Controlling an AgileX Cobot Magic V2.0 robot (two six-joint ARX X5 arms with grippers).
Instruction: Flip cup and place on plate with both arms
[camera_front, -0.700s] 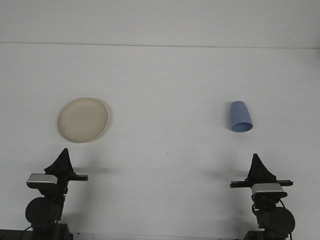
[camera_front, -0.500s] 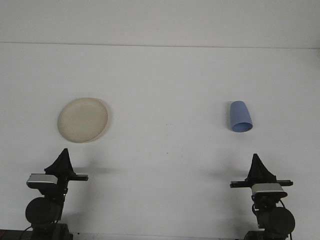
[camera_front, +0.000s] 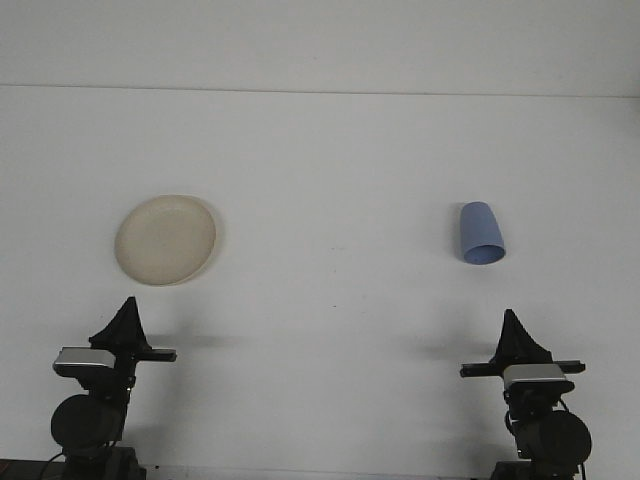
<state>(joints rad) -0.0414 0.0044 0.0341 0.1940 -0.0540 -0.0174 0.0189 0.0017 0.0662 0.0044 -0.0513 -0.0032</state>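
Cup (camera_front: 481, 234) lies on its side on the right half of the bench (camera_front: 330, 160), mouth turned toward you and the closed base pointing away. Plate (camera_front: 165, 239) sits flat on the left half, well apart from it. Both arms are parked at the near edge: the left gripper (camera_front: 128, 315) below the plate, the right gripper (camera_front: 514, 328) below the cup, each well short of its object and touching nothing.

You see each gripper as a dark pointed wedge, tip up, which reads as jaws pressed together and holding nothing.

The cup looks like thin blue plastic, so expect it to be light and fairly stiff, with a smooth wall that can slip. It tapers (narrower at the base), so on its side it will tend to roll in an arc if you nudge it rather than grip it cleanly. Take it across the wall about midway along, jaws closing from either side, and squeeze gently so you do not buckle it. The rim is the weaker spot, and a pinch there may spring loose.

The plate looks shallow, pale and light too, so it may skid if you set the cup down hard. Nothing is started yet, and the right arm is the nearer one for the first reach.
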